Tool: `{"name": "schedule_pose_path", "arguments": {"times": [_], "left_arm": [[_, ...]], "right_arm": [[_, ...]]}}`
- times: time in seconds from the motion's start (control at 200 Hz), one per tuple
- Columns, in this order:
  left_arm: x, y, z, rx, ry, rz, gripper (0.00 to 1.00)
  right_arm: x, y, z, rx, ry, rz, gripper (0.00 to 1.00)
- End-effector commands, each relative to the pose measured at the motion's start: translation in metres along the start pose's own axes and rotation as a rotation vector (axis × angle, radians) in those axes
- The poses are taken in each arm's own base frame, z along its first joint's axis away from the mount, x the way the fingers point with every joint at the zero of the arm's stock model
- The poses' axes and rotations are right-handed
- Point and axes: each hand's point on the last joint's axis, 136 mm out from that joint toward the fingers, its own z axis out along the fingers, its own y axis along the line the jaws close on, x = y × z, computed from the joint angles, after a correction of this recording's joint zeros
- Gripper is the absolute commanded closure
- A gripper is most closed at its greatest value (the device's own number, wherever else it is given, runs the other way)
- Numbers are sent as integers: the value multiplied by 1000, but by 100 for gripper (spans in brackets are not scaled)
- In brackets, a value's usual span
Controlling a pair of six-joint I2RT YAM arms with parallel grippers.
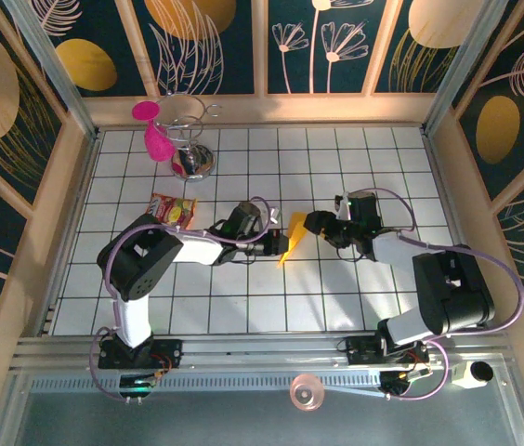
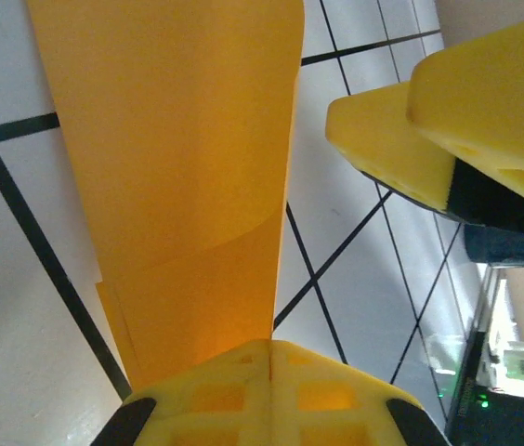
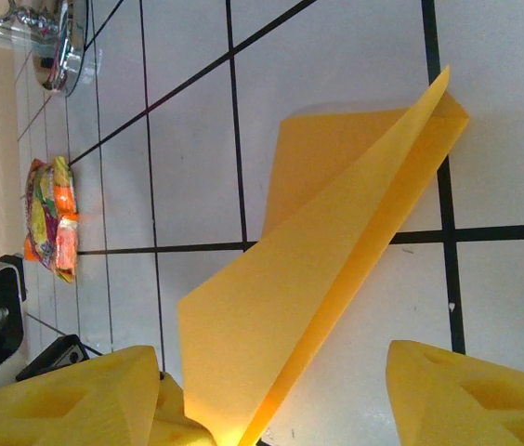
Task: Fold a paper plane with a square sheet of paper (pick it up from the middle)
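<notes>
The square sheet of paper is folded into a slim, pointed orange-yellow paper plane [image 1: 292, 236] with a centre crease. It stands on edge over the white tiles at mid-table. My left gripper [image 1: 279, 244] is shut on its near end, and the paper [image 2: 178, 186] rises straight out from between the closed tips [image 2: 271, 358]. My right gripper [image 1: 315, 225] is open just right of the plane. In the right wrist view its jaws stand wide apart [image 3: 281, 413] with the plane [image 3: 318, 279] lying between and beyond them, touching neither finger.
A red-and-yellow snack packet [image 1: 173, 209] lies just behind the left arm. A pink cup [image 1: 155, 137] and a shiny wire stand [image 1: 193, 160] sit at the back left. A pink tape roll [image 1: 306, 392] rests on the front rail. Wooden walls ring the table.
</notes>
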Motion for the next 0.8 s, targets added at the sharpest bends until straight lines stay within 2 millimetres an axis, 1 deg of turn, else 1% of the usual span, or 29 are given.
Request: {"name": "schedule_pose_path", "arguments": {"times": [0.0,0.125,0.205,0.43,0.796], "left_arm": [[-2,-13,-2,108,-9,-89,100],[2,-10,-2,132,-6,-140,100],[3,-14,-3,174,-8,-168,100],[2,-15,-7,204,-24,-214,100],[7,2,-5,190,-23,-299,100]], "right_arm": [[1,-2,4,-12,12,-38,34],[2,-4,8,-14,22,-39,35],[1,-4,11,-19,33,-39,34],[4,-9,21,-11,67,-16,34],[6,-6,29,-6,99,-30,37]]}}
